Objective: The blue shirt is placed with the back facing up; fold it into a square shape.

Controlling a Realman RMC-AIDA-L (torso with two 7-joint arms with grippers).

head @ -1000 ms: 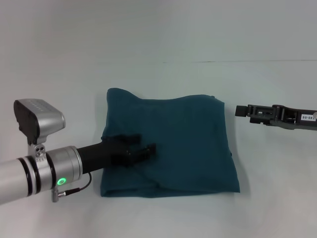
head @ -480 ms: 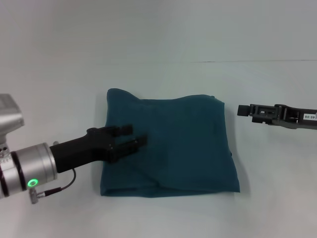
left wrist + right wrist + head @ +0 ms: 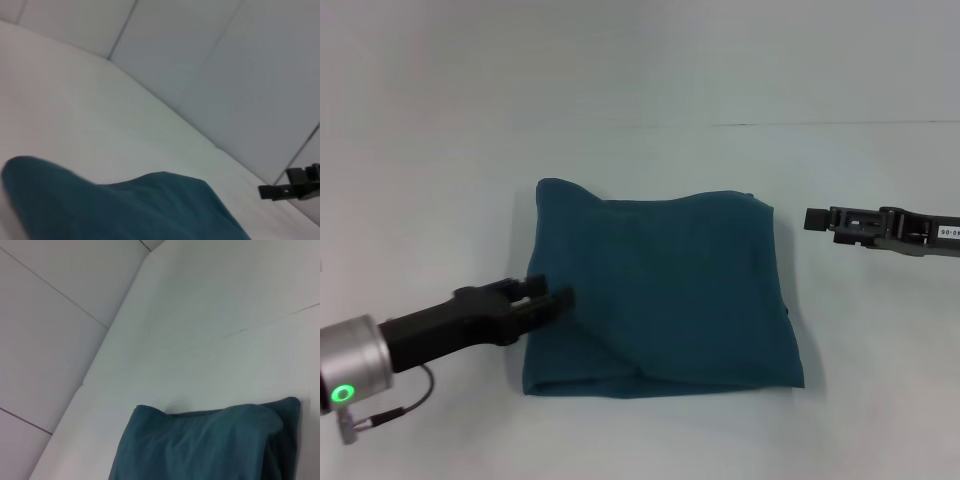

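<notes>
Now the left gripper (image 3: 558,298) has drawn back from the middle of the blue shirt (image 3: 670,290) to its left edge, jaws slightly apart and holding nothing, tips just over the hem. Beyond those jaws the shirt lies flat on the white table (image 3: 640,80) as a roughly square bundle, so the folding looks essentially done. Farther off, past its right edge, the right gripper (image 3: 812,219) hovers clear of the cloth; its jaws stand fully open.

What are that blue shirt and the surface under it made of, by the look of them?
The blue shirt looks like soft matte knit cloth: it sags into rounded folds and soft, puffy edges, with no shine. The table looks smooth, hard and pale with a matte finish, perhaps laminate or painted board; which, the look leaves open.
</notes>
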